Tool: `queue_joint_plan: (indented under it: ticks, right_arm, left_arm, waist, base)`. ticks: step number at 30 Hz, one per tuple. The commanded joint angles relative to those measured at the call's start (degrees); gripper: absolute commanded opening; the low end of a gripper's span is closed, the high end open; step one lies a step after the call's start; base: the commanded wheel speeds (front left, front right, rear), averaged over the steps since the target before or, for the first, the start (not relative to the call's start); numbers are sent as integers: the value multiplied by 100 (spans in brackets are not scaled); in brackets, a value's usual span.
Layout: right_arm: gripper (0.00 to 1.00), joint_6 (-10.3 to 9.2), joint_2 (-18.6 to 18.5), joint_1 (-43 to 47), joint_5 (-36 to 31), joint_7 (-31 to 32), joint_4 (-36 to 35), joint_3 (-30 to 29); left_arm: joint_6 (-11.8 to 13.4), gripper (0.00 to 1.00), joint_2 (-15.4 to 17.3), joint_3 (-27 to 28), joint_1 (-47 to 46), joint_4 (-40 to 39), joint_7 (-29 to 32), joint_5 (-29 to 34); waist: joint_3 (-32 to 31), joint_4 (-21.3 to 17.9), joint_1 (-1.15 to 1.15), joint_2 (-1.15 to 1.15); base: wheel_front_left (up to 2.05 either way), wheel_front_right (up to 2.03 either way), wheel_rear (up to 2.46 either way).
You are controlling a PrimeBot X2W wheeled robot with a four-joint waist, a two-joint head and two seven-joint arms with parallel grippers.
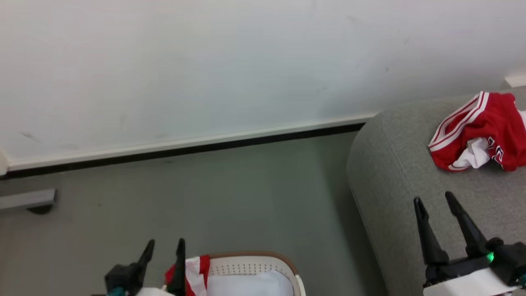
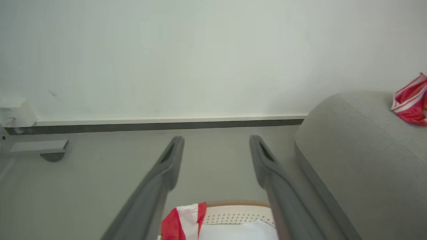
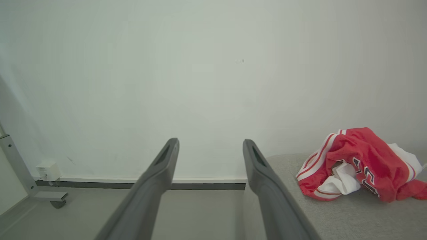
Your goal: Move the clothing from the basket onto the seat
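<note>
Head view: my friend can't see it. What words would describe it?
A red and white garment lies crumpled on the grey seat at right; a second garment sticks out of the white laundry basket at the bottom. The left hand by the basket and the right hand over the seat are open.

The light is bright, soft and even, with no hard glare anywhere, and the wall (image 1: 205, 61) takes a faint greenish cast. In my head view a dim, soft-edged shadow lies on the floor (image 1: 328, 197) along the foot of the seat (image 1: 394, 164). A small green lamp (image 1: 490, 257) glows behind my right pincer (image 1: 432, 197). The red garment (image 1: 485, 127) on the seat is sharp enough for its stripes to read, but its lettering is too small to make out. In both wrist views my fingers (image 2: 166, 173) go soft and out of focus toward the bottom edge. The corners there darken slightly, perhaps from lens falloff.
</note>
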Motion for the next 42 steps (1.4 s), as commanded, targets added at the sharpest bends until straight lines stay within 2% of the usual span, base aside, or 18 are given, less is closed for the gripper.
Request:
queue_joint_plan:
  ticks: [1, 10, 18, 26, 31, 39, 42]
  right_arm:
    - [100, -14, -1, -220, 57, -18, -88, -56]
    - [100, -14, 19, -868, 179, -19, -433, -133]
    - [100, -14, 214, -1351, 247, -19, -665, -365]
    - [100, -14, 427, -1698, 299, -19, -793, -398]
    - [100, -14, 565, -1894, 360, -19, -889, -452]
    - [100, -14, 697, -2000, 381, -20, -978, -530]
    - [100, -14, 730, -1993, 362, -19, -990, -538]
  left_arm:
    - [-39, 100, 30, -98, -266, 264, -2, 82]
    - [-315, 100, 296, -517, -1592, 2439, 61, 196]
    - [-392, 100, 625, -1102, -2598, 3908, 60, 566]
    - [-416, 100, 862, -1537, -3216, 4769, 393, 791]
    - [-418, 100, 1037, -1679, -3497, 5033, 734, 786]
    - [-420, 100, 1056, -2145, -3831, 5187, 1508, 780]
    - [-421, 100, 1112, -2349, -3857, 5246, 2109, 783]
  waist:
    - [464, -198, 0, 0]
    - [1598, -909, 0, 0]
    - [2617, -1328, 0, 0]
    - [3460, -1611, 0, 0]
    - [3992, -1800, 0, 0]
    - [4559, -1785, 0, 0]
    - [4660, -1765, 0, 0]
  base:
    - [0, 0, 0]
    - [0, 0, 0]
    - [0, 0, 0]
    - [0, 0, 0]
    - [0, 0, 0]
    - [0, 0, 0]
    - [0, 0, 0]
